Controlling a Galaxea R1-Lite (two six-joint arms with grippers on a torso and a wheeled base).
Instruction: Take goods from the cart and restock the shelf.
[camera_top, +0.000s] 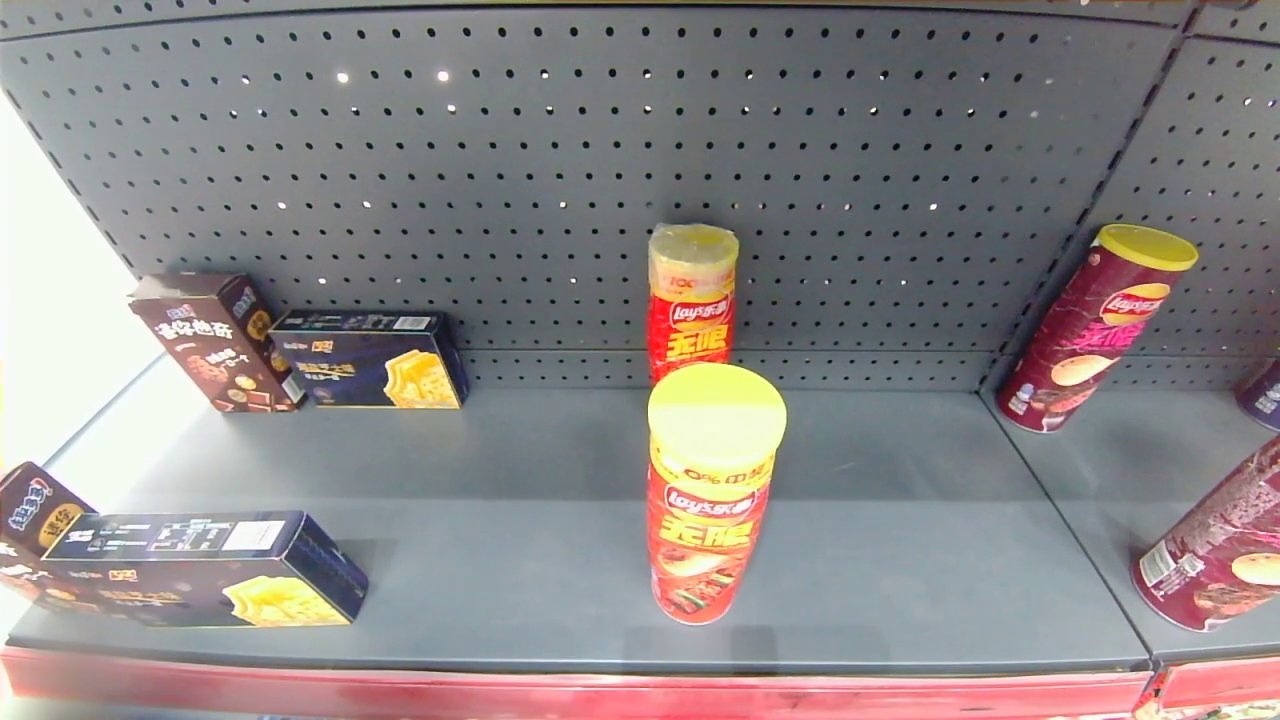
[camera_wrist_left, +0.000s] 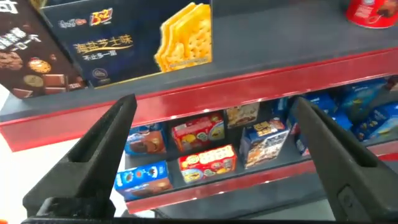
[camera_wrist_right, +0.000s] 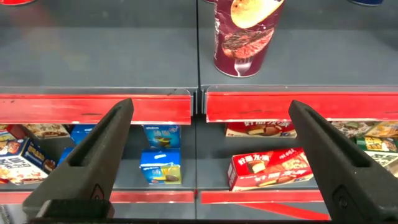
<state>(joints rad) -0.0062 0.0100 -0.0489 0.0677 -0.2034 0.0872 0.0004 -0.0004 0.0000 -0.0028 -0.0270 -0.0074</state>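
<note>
The grey metal shelf (camera_top: 900, 540) carries its goods in loose groups. Near the middle, a red cylindrical chip canister with a yellow plastic lid (camera_top: 708, 500) stands upright toward the front edge. A second red chip canister (camera_top: 691, 300) stands upright behind it, against the perforated grey back panel (camera_top: 500, 180). At the back left, a brown cardboard biscuit box (camera_top: 215, 340) stands just beside a dark blue cardboard cracker box (camera_top: 375, 358). Another dark blue cracker box (camera_top: 210, 570) lies near the front left corner. On the neighbouring shelf section to the right, a maroon chip canister with a yellow lid (camera_top: 1095, 330) stands at the back and another maroon canister (camera_top: 1215, 550) stands near the front. The left claw (camera_wrist_left: 212, 106) hangs released, its two black fingers spread wide and grasping nothing. It sits in front of the red shelf edge strip (camera_wrist_left: 186, 93), with small snack boxes (camera_wrist_left: 202, 149) on the lower shelf showing between the fingers. The right claw (camera_wrist_right: 211, 107) is likewise released and empty, level with the red edge strip below a maroon canister, and blue and red snack boxes (camera_wrist_right: 270, 169) sit on the lower shelf beyond it.
</note>
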